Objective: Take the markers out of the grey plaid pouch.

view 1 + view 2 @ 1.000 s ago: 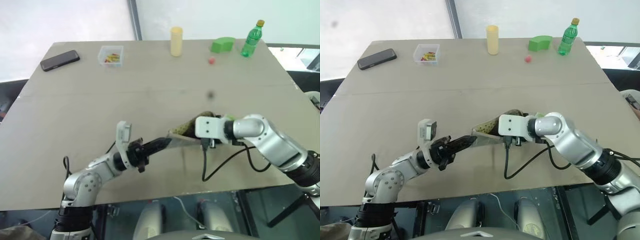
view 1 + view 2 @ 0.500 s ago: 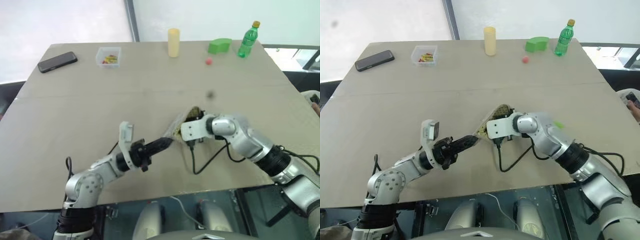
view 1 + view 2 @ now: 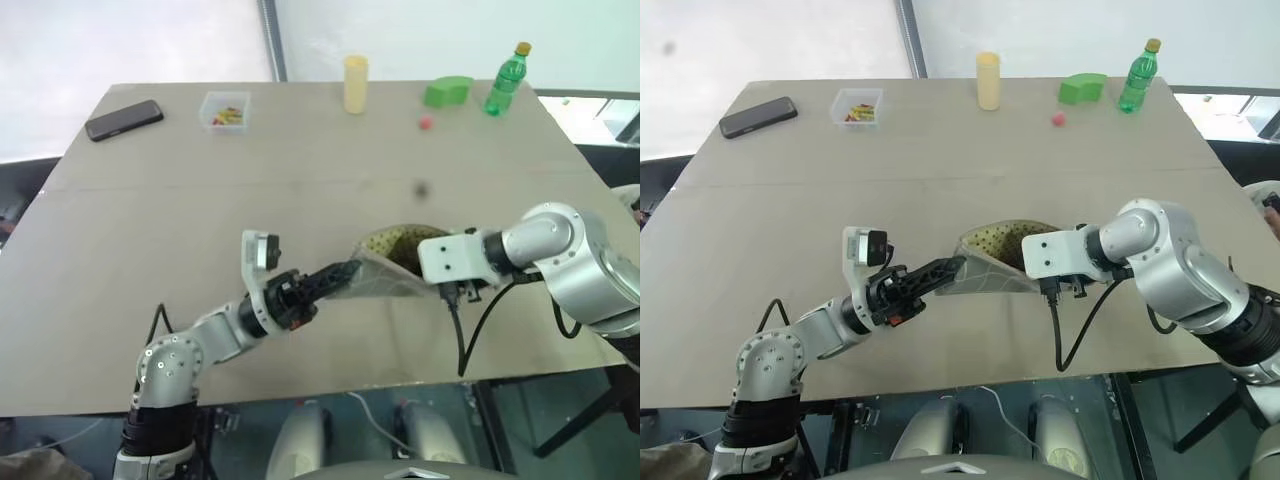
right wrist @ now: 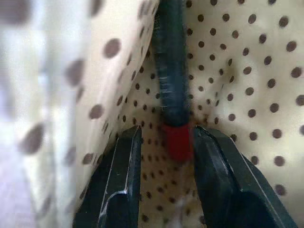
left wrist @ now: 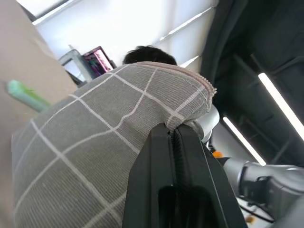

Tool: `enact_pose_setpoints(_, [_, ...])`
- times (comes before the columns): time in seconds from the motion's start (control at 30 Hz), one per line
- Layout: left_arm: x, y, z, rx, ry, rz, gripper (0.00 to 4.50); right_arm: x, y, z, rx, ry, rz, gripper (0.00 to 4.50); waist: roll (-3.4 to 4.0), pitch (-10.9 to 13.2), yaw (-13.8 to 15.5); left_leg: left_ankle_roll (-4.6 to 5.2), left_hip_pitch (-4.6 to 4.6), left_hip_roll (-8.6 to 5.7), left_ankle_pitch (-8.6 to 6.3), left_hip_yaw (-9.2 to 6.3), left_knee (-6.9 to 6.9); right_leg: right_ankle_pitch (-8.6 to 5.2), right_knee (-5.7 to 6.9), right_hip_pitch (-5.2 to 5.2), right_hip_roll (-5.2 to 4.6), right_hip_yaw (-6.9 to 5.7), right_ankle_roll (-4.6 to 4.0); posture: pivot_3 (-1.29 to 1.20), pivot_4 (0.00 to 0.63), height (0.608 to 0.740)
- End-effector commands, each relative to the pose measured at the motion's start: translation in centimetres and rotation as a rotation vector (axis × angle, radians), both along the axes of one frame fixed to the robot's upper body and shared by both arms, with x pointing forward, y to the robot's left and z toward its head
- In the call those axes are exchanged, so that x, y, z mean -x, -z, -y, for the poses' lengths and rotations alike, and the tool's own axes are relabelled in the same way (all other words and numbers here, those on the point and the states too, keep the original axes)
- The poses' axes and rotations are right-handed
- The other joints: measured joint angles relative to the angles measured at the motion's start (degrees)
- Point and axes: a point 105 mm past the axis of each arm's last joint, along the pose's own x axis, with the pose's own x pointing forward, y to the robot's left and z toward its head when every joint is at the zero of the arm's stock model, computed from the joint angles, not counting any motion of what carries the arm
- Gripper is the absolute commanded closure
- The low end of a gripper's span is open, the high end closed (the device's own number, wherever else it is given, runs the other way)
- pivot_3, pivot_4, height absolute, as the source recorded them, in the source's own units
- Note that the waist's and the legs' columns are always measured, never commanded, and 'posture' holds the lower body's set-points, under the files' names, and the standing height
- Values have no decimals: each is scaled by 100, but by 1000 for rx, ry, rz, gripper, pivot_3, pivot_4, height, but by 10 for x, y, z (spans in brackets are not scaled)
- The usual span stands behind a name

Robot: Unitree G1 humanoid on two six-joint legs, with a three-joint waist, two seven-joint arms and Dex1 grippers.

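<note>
Grey plaid pouch (image 3: 992, 268) pinched at one corner by the clenched left gripper (image 3: 952, 266), mouth held open; inside it, the right gripper (image 4: 164, 147) straddles a red-tipped marker (image 4: 172, 80), jaws not yet closed.

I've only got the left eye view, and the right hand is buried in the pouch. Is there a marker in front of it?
Observer: Yes. In the right wrist view a dark marker with a red end lies between the right fingers, inside the pouch with its dotted lining.
Operator: Closed on it yet?
Observer: No, those fingers stand apart, with a gap beside the red end.
Operator: And the left hold?
Observer: In the left wrist view the left fingers are pinched shut on the pouch's grey checked edge.
</note>
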Motion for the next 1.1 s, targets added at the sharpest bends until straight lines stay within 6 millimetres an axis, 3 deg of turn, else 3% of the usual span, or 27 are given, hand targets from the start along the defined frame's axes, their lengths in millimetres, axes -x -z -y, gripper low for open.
enact_pose_setpoints(0.03, [-2, 3, -1, 5, 16, -23, 4500, -1, 0, -9, 25, -26, 17, 2796, 0, 0, -29, -1, 2, -1, 0, 2, 0, 0, 1, 1, -1, 2, 0, 0, 150, 740])
enact_pose_setpoints(0.27, [-1, 14, -2, -54, -8, -17, 4500, -6, 32, -35, -2, -44, -34, 2796, -4, -2, -24, -4, -5, -5, 2, 6, 1, 0, -4, -2, -3, 4, 0, 0, 150, 740])
enact_pose_setpoints(0.47, [0, 17, -5, -62, -32, -10, 4500, -10, 29, -40, -25, -99, 5, 2796, -5, -3, -33, -4, -6, -8, 2, 6, 2, 0, -11, 1, -5, 3, 0, 0, 150, 740])
enact_pose_setpoints(0.57, [1, 20, -7, -62, -37, -10, 4500, -12, 29, -38, -28, -93, 6, 1998, -4, -2, -37, -5, -4, -5, 2, 4, 2, 0, -7, 0, -3, 2, 0, 0, 150, 740])
enact_pose_setpoints(0.63, [2, 22, -9, -64, -37, -10, 4500, -16, 30, -38, -36, -66, 24, 1131, -5, -3, -35, -5, -4, -4, 3, 3, 1, 0, -7, 0, -2, 1, 0, 0, 150, 740])
enact_pose_setpoints(0.83, [4, 31, -14, -79, -26, 0, 4500, -18, 39, -38, -38, -42, 12, 1131, -5, -3, -36, -5, -4, -5, 3, 7, 1, 0, -7, 1, -2, 3, 0, 0, 150, 740])
enact_pose_setpoints(1.1, [10, 42, -18, -95, -17, 13, 4500, -37, 66, -27, 40, 35, 39, 1131, -13, -9, -54, -5, 4, -4, 2, 10, 1, 0, -6, 4, -2, 5, 0, 0, 150, 740])
